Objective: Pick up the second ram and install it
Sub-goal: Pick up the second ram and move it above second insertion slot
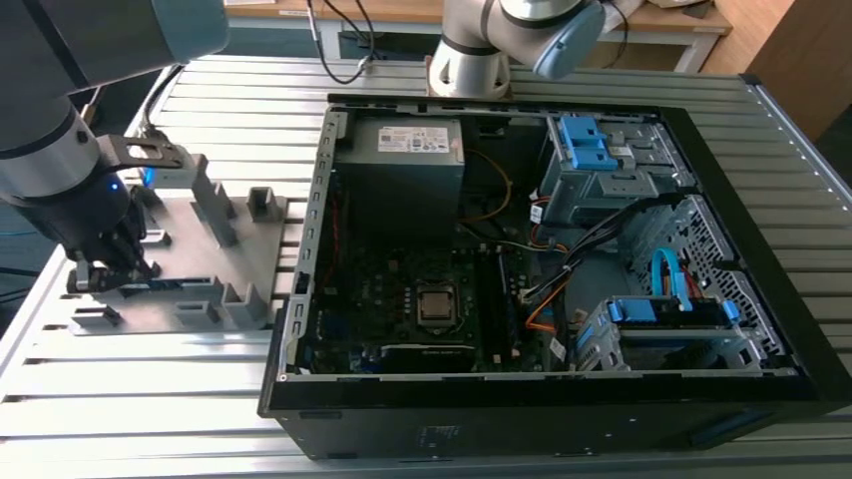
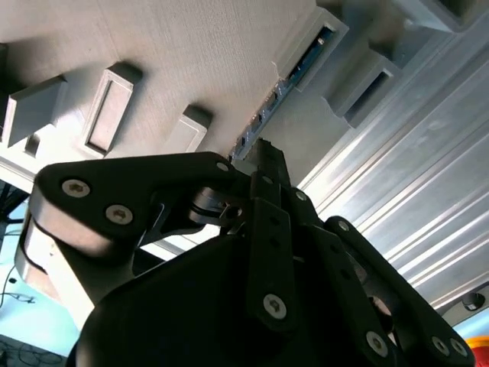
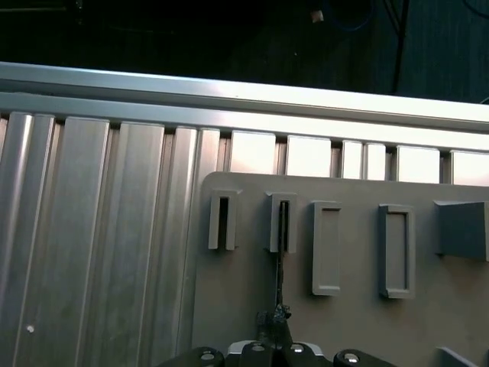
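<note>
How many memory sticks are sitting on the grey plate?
1. The memory stick stands on edge in a slot block of the grey plate, with the gripper right at it. The gripper may hide another.

No text legible — white label (image 1: 418, 139) on the power supply (image 1: 399, 190) unreadable
</note>
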Motion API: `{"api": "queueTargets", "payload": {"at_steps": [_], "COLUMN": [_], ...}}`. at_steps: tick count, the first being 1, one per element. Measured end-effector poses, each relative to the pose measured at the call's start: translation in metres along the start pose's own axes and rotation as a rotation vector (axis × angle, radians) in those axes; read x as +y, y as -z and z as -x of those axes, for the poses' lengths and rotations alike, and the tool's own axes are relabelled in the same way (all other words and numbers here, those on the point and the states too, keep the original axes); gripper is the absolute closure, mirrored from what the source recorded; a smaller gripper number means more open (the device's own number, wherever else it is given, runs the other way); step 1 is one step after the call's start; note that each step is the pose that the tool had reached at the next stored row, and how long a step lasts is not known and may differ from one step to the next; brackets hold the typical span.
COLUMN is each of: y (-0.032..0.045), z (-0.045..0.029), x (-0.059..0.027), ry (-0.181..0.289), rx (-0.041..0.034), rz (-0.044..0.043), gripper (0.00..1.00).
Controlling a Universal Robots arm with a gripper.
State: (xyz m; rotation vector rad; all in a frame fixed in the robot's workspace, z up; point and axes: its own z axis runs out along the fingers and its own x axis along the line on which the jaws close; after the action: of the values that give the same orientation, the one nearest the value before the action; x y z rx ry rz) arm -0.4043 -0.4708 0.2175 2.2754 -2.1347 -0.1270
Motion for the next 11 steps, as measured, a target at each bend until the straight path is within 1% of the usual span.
{"api": "queueTargets", "payload": {"at_steps": [8,10,11], "y": [0.0000,0.0000,0.0000], "z": [0.0000,0.0000,0.0000], "x": [-0.0001,-0.0001,-0.0001], "ry": [0.000,0.000,0.000], "rx": [0.0001,0.0001,0.0001], "rz": [0.0000,0.0000,0.0000], "gripper": [0.89,0.77,0.77]}}
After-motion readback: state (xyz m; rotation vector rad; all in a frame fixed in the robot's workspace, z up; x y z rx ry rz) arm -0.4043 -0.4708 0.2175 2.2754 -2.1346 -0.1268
